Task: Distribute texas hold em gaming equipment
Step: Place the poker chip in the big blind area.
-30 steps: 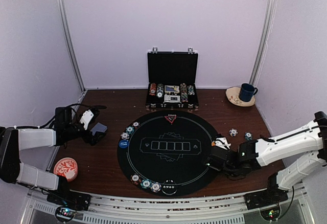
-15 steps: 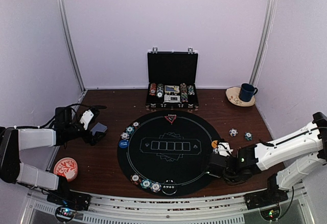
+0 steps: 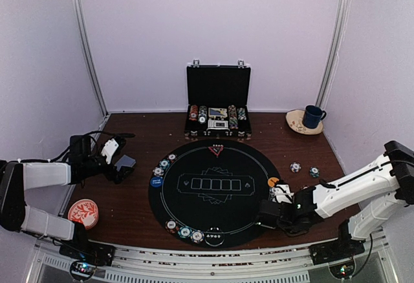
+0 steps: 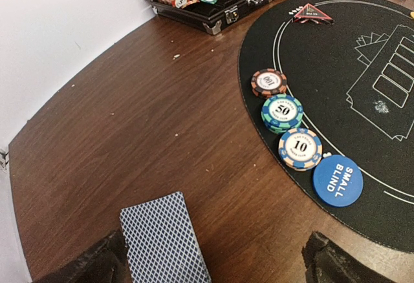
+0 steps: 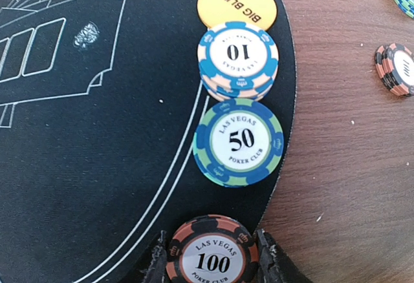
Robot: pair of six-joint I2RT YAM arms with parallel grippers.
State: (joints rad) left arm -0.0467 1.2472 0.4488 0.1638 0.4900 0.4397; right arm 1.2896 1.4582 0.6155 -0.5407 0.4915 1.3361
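My left gripper [image 4: 213, 267] stays spread over the cards [image 4: 163, 238] on the table [image 4: 129, 134], while my right gripper [image 5: 212, 257], pinching the 100 chip [image 5: 212, 247], has slid nearer along the mat [image 5: 97, 167] rim, below the 50 chip [image 5: 238, 142] and 10 chip [image 5: 237, 60], so I judge that seat nearly stocked; the briefcase [image 3: 218, 86] behind holds chip rows [image 3: 194, 112].

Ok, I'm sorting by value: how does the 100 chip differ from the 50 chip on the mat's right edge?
The 100 chip is salmon with black edge stripes; the 50 chip is teal with blue stripes. The 100 chip sits between the right gripper's jaws, closed on its sides; the 50 chip lies free. Both lie flat at the mat's edge and read Las Vegas Poker Club.
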